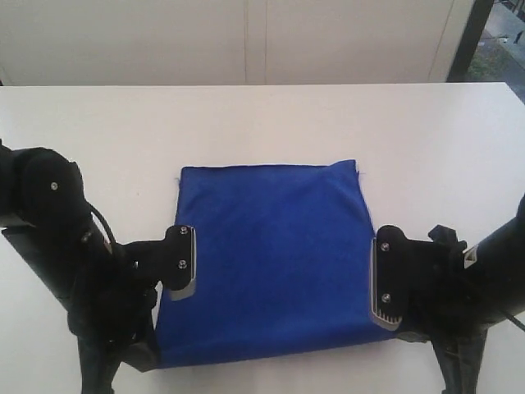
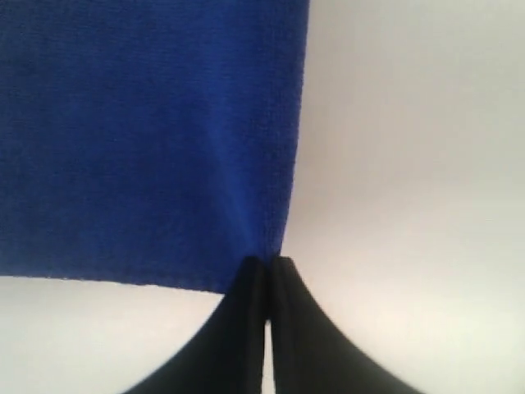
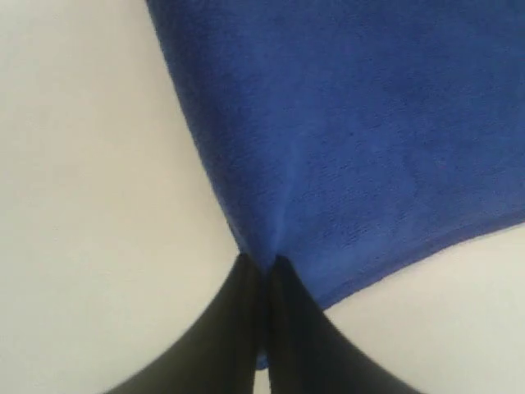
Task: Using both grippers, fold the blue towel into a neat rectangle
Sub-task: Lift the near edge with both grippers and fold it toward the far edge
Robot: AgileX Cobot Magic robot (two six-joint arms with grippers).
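Plain lab-like workroom, white table (image 1: 246,123), pale panelled wall (image 1: 246,41), window corner (image 1: 502,37)

1. The blue towel (image 1: 271,263) lies spread flat, plain royal blue, roughly rectangular.
2. The left gripper (image 2: 269,264) is clamped on one towel corner.
3. The right gripper (image 3: 264,263) is clamped on the towel's opposite side edge.

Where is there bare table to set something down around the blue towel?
Bare table runs between the blue towel's far edge and the wall, and beside its far corners. Crowded along the near edge: the left gripper and right gripper pinch the towel's near corners there.
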